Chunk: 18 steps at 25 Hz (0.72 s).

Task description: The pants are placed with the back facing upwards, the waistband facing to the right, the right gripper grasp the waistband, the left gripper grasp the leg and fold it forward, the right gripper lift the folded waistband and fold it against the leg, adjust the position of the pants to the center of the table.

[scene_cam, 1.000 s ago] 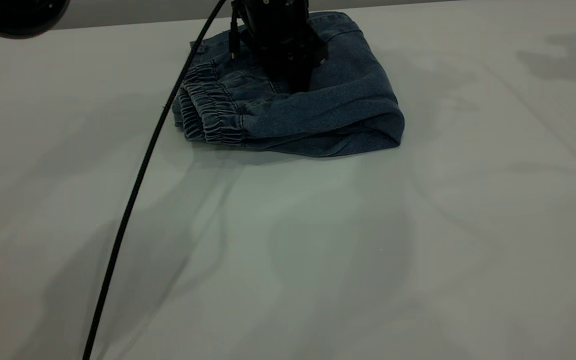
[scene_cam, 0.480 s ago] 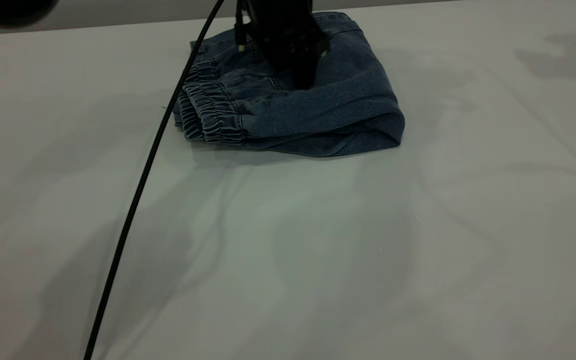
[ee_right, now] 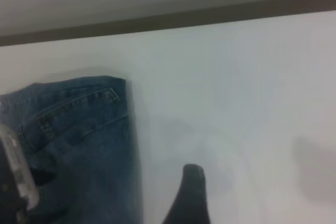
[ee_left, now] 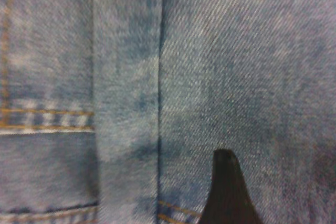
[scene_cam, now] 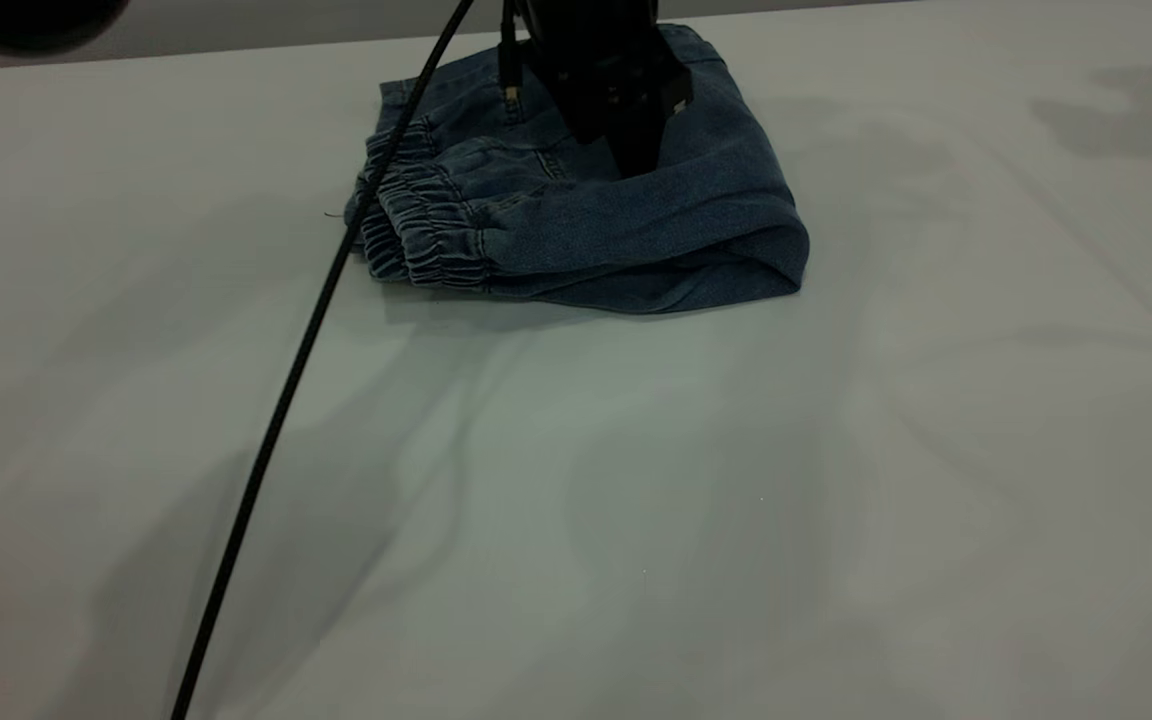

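While it points straight down, the left gripper (scene_cam: 636, 165) touches the pants (scene_cam: 636, 230).

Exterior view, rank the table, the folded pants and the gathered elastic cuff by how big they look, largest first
1. The table, filling nearly the whole view.
2. The pants, a folded bundle near the far edge.
3. The cuff, only the bundle's left end.
No close calls here.

Dim exterior view; soft broad shadows across table (scene_cam: 636, 480). Wrist views blurred, denim close-up out of focus.
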Each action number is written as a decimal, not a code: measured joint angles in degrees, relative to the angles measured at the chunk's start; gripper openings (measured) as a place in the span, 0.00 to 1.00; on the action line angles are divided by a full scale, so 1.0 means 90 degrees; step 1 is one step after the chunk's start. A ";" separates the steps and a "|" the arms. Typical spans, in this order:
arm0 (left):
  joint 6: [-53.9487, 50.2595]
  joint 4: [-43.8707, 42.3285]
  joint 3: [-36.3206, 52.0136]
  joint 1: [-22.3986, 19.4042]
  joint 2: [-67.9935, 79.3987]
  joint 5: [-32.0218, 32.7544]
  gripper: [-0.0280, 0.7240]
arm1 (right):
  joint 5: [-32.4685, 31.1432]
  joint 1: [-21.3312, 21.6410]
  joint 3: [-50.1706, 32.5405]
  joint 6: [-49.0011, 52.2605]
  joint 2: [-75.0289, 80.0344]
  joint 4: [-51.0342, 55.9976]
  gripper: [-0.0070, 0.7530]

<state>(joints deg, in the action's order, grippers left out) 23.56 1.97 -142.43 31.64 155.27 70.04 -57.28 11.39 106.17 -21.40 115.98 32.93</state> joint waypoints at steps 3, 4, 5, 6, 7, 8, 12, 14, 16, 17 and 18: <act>-0.0077 -0.0136 0.0000 0.0020 -0.0223 0.0000 0.63 | -0.0009 0.0000 0.0000 0.0000 0.0000 -0.0005 0.76; -0.0127 -0.0218 0.0000 0.0020 -0.0309 0.0000 0.63 | -0.0009 0.0000 0.0000 0.0000 0.0000 -0.0012 0.76; -0.0195 -0.0257 0.0000 0.0020 -0.0387 0.0008 0.63 | -0.0009 0.0000 0.0000 -0.0005 0.0000 -0.0012 0.76; -0.0263 -0.0318 0.0000 -0.0001 -0.0488 0.0008 0.63 | -0.0009 0.0000 0.0000 -0.0005 0.0000 -0.0012 0.76; -0.0340 -0.0406 0.0000 -0.0010 -0.0591 0.0008 0.63 | -0.0009 0.0000 0.0000 -0.0005 -0.0015 -0.0012 0.76; -0.0396 -0.0497 0.0000 -0.0010 -0.0690 0.0008 0.63 | -0.0009 0.0000 0.0000 -0.0013 -0.0031 -0.0019 0.76; -0.0562 -0.0774 -0.0009 -0.0016 -0.1086 0.0002 0.63 | 0.0026 0.0000 0.0000 -0.0026 -0.0209 -0.0120 0.76; -0.0562 -0.0733 -0.0021 -0.0016 -0.1222 0.0001 0.63 | 0.0069 0.0000 0.0000 -0.0026 -0.0336 -0.0198 0.76; -0.0507 -0.0763 -0.0021 -0.0016 -0.1255 0.0001 0.63 | 0.0070 0.0000 0.0000 -0.0030 -0.0435 -0.0205 0.76; -0.0494 -0.0794 -0.0021 -0.0030 -0.1225 0.0001 0.63 | 0.0070 0.0000 0.0000 -0.0030 -0.0480 -0.0205 0.76; -0.0494 -0.0881 -0.0021 -0.0045 -0.1164 0.0001 0.63 | 0.0063 0.0000 0.0000 -0.0030 -0.0511 -0.0205 0.76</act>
<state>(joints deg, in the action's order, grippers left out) 19.12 -5.96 -142.62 31.24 144.79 70.05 -56.71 11.39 106.17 -21.67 111.39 31.08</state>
